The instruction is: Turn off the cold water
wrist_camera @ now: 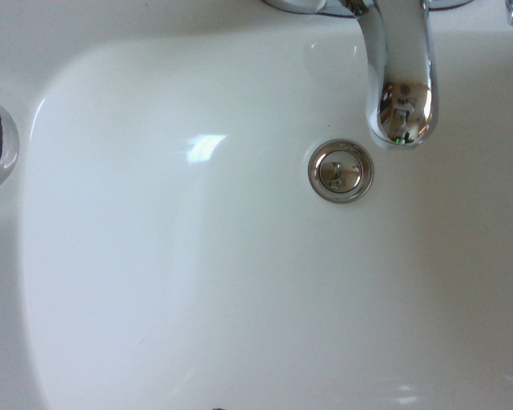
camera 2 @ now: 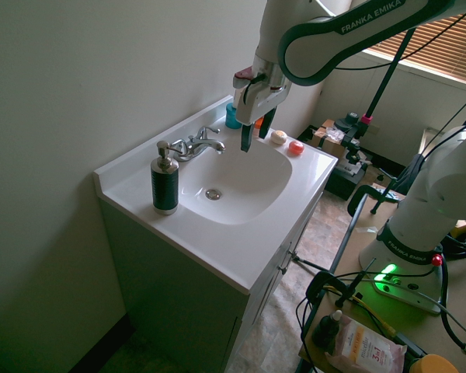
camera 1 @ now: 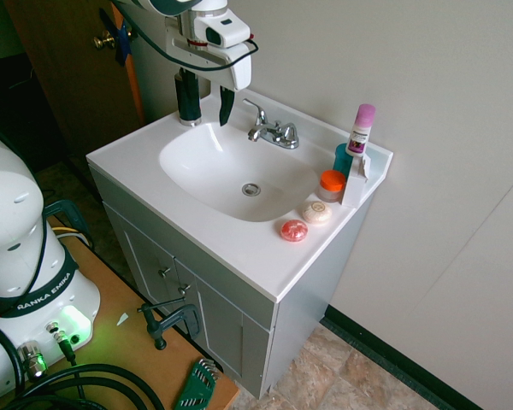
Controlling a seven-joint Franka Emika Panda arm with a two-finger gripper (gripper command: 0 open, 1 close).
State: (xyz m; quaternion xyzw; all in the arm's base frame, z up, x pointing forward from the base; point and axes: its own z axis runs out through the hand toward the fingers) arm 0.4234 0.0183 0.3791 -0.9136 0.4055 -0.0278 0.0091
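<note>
Where the first exterior view looks down on the sink, I see the cold water knob [camera 1: 288, 135] at the faucet's right-hand end, chrome and low on the back of the white worktop [camera 1: 239, 260]. My tool [camera 2: 255, 143] is released: in the second exterior view its two dark fingers stand apart, with nothing between them, pointing down. I hang above the basin [camera 1: 227, 175], out in front of the faucet and not touching the knob. In the first exterior view I show to the picture's left of it, with the spout [camera 1: 257, 132] and the left-hand knob [camera 1: 256, 111] nearer to me in the picture; in the second I show to its right. How high I am above it, I cannot tell exactly.

Below my wrist camera lie the drain [wrist_camera: 340, 171] and the tip of the spout. A dark soap dispenser [camera 2: 165, 180] stands by the basin's left side, while a teal cup [camera 2: 232, 116], an orange-lidded jar [camera 1: 331, 185] and two round soaps [camera 1: 304, 220] sit toward its right. No stream shows from the spout.
</note>
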